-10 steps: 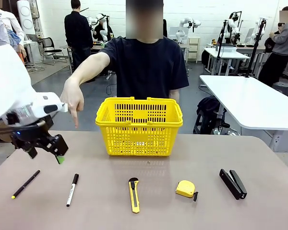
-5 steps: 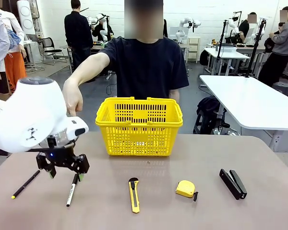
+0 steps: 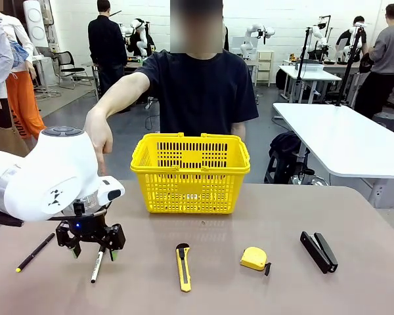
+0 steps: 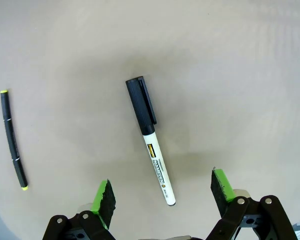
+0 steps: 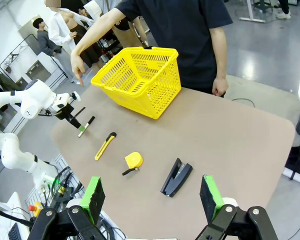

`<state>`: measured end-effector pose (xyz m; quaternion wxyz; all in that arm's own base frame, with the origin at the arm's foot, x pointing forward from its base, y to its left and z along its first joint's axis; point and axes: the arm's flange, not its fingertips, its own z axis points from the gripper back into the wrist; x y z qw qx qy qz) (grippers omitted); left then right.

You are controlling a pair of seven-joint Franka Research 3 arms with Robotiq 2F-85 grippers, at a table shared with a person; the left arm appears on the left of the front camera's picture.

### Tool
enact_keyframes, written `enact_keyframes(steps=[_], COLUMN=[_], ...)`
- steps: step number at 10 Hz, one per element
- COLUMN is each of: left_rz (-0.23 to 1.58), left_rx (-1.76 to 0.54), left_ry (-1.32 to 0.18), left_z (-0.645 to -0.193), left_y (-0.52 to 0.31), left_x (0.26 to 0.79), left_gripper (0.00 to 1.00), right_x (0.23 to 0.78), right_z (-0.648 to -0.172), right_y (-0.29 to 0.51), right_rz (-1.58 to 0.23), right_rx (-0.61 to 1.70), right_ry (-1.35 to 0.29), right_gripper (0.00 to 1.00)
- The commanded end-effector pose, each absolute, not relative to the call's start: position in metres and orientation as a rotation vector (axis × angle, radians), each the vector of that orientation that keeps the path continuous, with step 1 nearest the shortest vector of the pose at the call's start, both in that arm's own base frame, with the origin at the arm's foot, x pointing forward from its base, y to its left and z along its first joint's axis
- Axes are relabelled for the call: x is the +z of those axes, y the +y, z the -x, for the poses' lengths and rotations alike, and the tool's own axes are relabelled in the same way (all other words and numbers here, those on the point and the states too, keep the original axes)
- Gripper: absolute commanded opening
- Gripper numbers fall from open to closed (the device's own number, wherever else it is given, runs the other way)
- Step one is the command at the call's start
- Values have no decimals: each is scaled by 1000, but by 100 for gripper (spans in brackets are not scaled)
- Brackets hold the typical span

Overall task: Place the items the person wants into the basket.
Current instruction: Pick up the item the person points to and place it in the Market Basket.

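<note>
The black-and-white marker lies flat on the table between my left gripper's open fingers. My left gripper hangs just above the marker, jaws open and holding nothing. The thin black pen lies to its left and the yellow-and-black utility knife to its right. The yellow basket stands at the table's far middle. The person reaches one arm out, hand pointing down over the marker's side of the table. My right gripper is open, high above the table's right end.
A small yellow tape measure and a black stapler lie on the right half of the table. The pen sits a short way from the marker. Bare tabletop lies between the items and the basket.
My left arm has swung right and lowered, from beyond the pen to directly over the marker. Its jaws stayed open. The person's pointing hand held its place.
</note>
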<state>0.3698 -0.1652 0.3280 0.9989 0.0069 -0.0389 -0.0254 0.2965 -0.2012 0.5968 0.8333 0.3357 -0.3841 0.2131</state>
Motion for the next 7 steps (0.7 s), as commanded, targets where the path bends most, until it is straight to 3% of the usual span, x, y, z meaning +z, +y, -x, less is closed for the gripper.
enact_keyframes(steps=[1,5,6,7], left_rz=[-33,-52,-36,-33], left_rx=[-50,-48,-80,-94], left_ry=[-103,-114,-123,-112], left_z=[-377,-383,-381,-381], left_y=[-166,-168,-167,-167], left_x=[315,309,310,309], left_gripper=[100,100,60,43], right_x=[597,597,597,597], right_z=[-298,-298,-298,-298], right_y=[-202,-202,-202,-202], right_rz=[-730,-730,-730,-730], right_rx=[465,465,465,465], right_ry=[-835,-835,-835,-835], right_gripper=[100,100,100,100])
